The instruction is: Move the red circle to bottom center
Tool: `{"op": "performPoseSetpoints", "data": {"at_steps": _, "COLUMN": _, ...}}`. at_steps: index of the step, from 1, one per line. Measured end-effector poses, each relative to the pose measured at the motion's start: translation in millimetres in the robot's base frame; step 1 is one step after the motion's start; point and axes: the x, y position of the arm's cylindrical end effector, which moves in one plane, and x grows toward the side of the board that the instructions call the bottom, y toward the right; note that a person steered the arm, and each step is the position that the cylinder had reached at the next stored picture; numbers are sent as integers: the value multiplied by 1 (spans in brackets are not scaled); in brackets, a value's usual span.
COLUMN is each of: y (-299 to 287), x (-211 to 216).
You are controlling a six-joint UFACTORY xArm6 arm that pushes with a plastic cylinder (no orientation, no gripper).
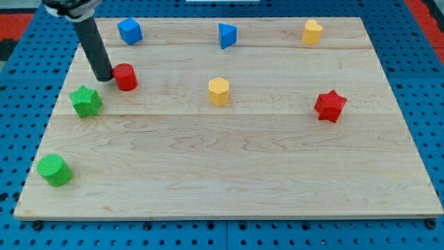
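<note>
One red circle (125, 76) touches my tip (105, 78), its left edge partly hidden; no grasping tool.

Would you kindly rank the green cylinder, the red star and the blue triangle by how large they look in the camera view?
1. green cylinder, largest, though it sits nearest the view's bottom.
2. red star, close behind; unsure.
3. blue triangle, smallest, farthest toward the view's top.

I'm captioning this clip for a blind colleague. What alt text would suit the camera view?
My tip touches the left side of the red circle block at the upper left of a light wooden board. Around it lie a green star, green cylinder, blue cube, blue triangle, two yellow blocks and a red star.
</note>
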Motion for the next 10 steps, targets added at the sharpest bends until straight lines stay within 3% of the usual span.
{"op": "performPoseSetpoints", "data": {"at_steps": 4, "y": 0, "x": -31}}
{"op": "performPoseSetpoints", "data": {"at_steps": 9, "y": 30, "x": -24}}
{"op": "performPoseSetpoints", "data": {"at_steps": 10, "y": 38, "x": 40}}
